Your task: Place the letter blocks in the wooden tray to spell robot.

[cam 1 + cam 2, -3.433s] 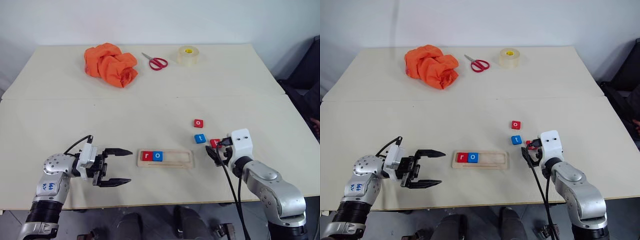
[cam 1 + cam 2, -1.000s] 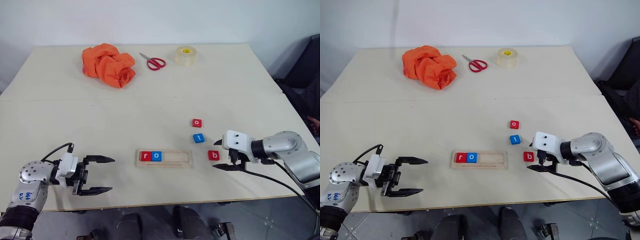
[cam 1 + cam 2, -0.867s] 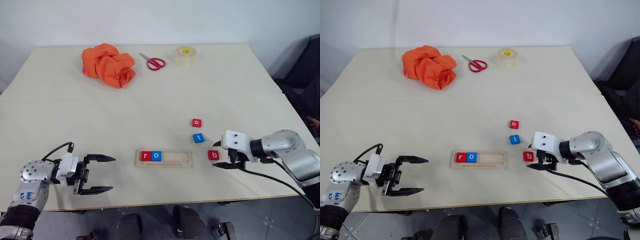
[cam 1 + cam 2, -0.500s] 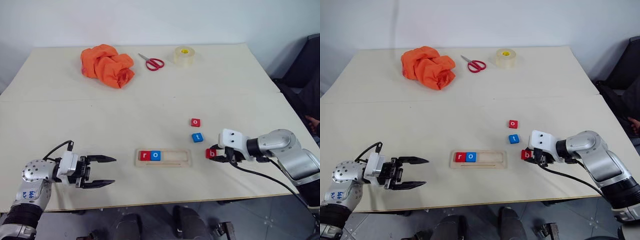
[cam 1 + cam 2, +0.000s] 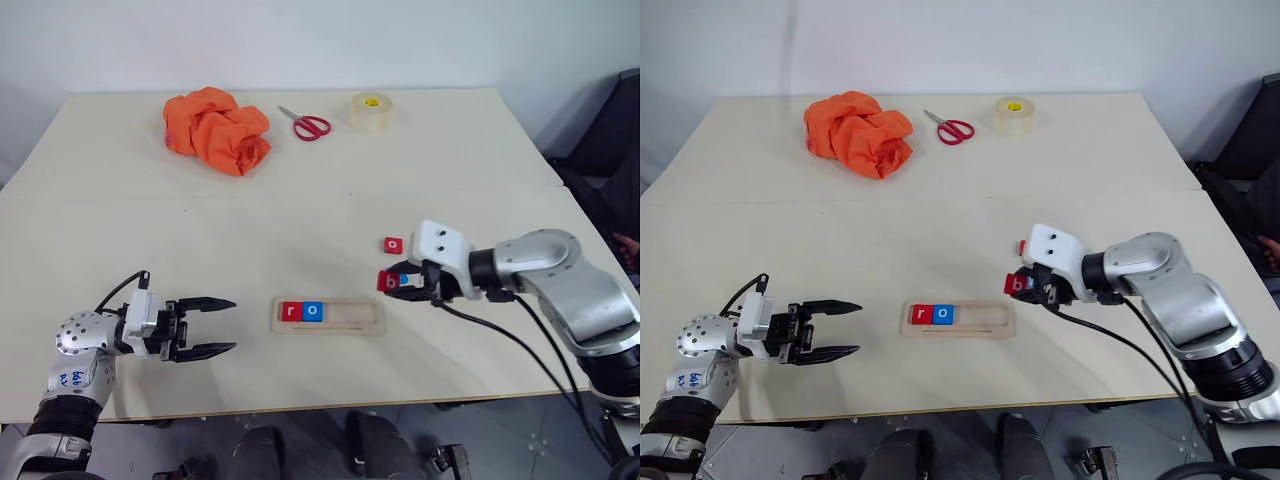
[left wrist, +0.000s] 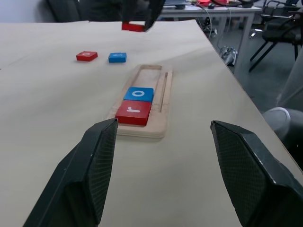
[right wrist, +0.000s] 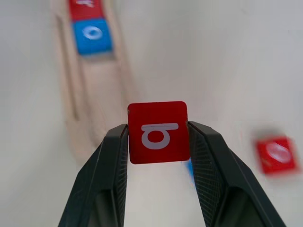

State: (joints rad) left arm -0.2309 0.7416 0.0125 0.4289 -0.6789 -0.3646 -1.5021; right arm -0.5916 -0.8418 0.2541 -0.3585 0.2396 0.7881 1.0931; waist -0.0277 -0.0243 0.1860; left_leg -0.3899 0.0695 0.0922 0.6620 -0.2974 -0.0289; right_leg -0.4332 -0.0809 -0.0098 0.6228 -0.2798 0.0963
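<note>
wooden tray: long pale strip with rounded corners and a thin lengthwise slot, lying flat near the front edge of the table, between the two arms.
blocks in tray: two, side by side at its left end; red r block, then blue o block; remaining length bare.
b block: red, flat, square, white letter; pinched at two opposite edges by the right gripper, lifted off the table just past the tray's right end.
loose blocks: red o block flat on the table beyond the right gripper; blue t block beside it, largely hidden behind the gripper in the head views.
block count: five in all, three red, two blue.
left gripper: fingers apart in both head and wrist views, holding nothing, level above the table, pointing at the tray's left end, well apart from it.
far side: orange cloth, red-handled scissors, tape roll, well apart from the tray.
open room: wide bare table between tray and far things; narrow margin between tray and front edge.
</note>
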